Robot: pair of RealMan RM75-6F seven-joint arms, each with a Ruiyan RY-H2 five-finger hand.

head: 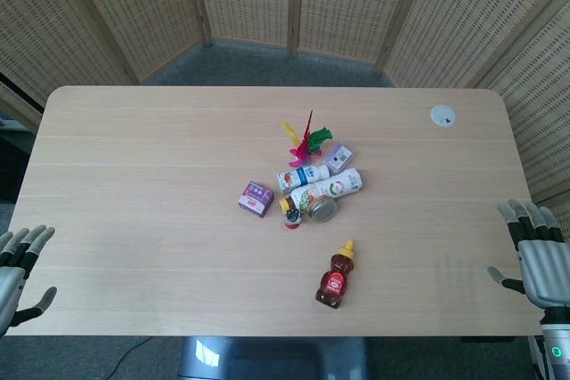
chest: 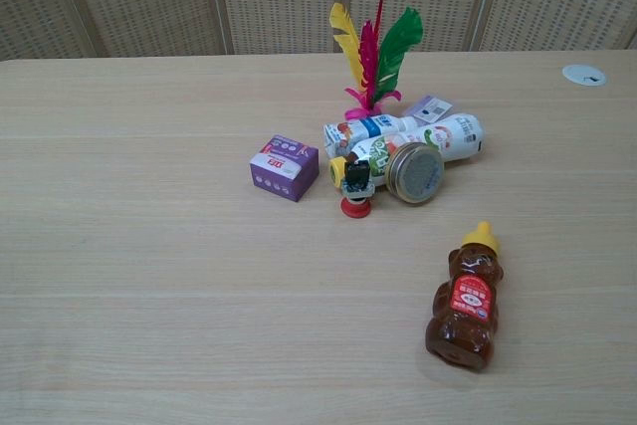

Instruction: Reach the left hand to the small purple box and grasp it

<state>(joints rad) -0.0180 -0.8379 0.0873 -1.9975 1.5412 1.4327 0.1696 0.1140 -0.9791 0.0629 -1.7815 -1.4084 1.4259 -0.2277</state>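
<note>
The small purple box (head: 256, 198) (chest: 284, 167) lies near the middle of the table, just left of a cluster of bottles. My left hand (head: 20, 271) hangs off the table's front left corner, far from the box, fingers spread and holding nothing. My right hand (head: 537, 255) sits at the front right edge, likewise spread and empty. Neither hand shows in the chest view.
Right of the box lie two white bottles (head: 325, 185) (chest: 418, 141), a metal-lidded jar (head: 322, 209) (chest: 414, 172), a small red-based object (chest: 356, 191), a feather shuttlecock (head: 305, 141) (chest: 372, 52) and a small purple packet (head: 339, 157). A bear-shaped honey bottle (head: 337, 277) (chest: 467, 298) lies nearer the front. A white disc (head: 443, 115) is at the far right.
</note>
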